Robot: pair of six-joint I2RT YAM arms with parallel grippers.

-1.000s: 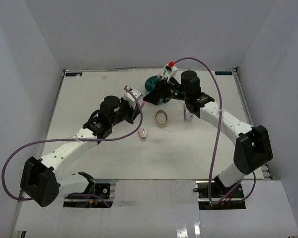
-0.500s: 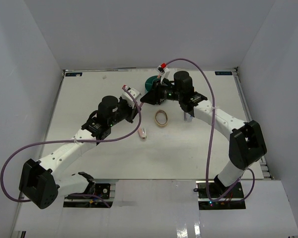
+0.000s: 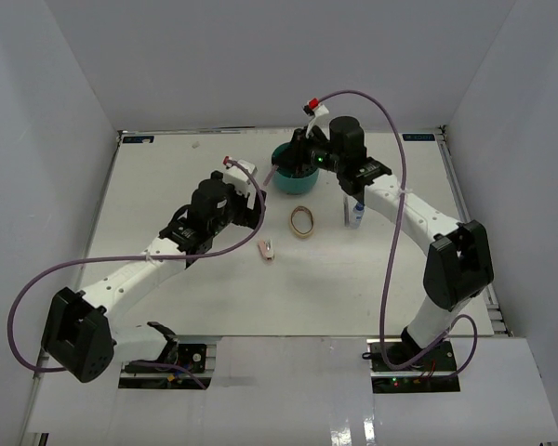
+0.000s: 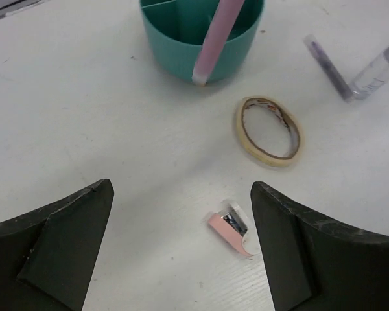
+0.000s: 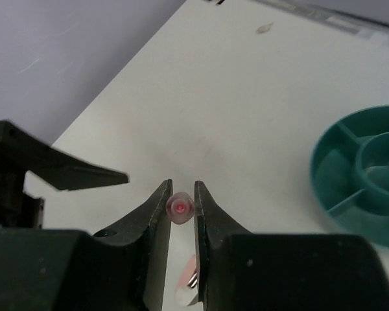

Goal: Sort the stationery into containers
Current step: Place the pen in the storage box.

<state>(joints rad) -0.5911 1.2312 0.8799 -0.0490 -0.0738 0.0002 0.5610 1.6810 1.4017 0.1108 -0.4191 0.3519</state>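
I see R gripper (image 5: 181,192) clenched on pink pen (image 5: 179,207) by teal organizer (image 4: 175,58), L gripper (image 4: 181,189) spread wide, holding nothing.

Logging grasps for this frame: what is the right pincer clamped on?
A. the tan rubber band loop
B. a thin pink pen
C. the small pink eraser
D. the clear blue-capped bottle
B: the right wrist view shows the right pincer shut on the thin pink pen, seen end-on between its fingers.
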